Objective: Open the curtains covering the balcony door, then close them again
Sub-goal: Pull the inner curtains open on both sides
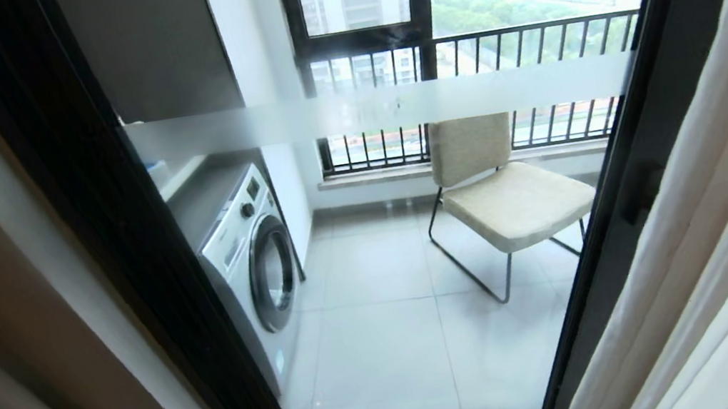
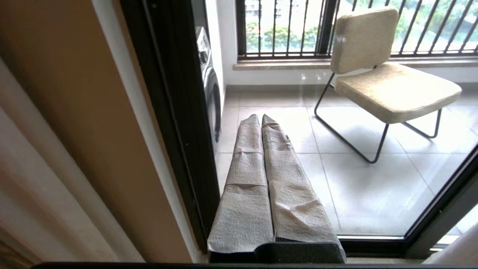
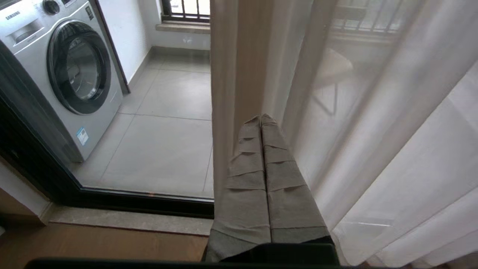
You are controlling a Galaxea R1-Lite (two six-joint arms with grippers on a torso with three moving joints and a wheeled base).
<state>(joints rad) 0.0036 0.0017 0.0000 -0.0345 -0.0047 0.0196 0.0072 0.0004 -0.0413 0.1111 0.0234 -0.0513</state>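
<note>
Your right gripper (image 3: 261,118), fingers pressed together and holding nothing, sits nearest the curtains (image 3: 373,130). Their folds hang vertically beside the door (image 1: 384,245), right of it.

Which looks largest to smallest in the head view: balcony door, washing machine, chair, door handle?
1. Balcony door, spanning most of the picture.
2. Washing machine and chair look alike in size; the chair stands farther back, so no ranking between them.
3. Door handle, smallest.
</note>
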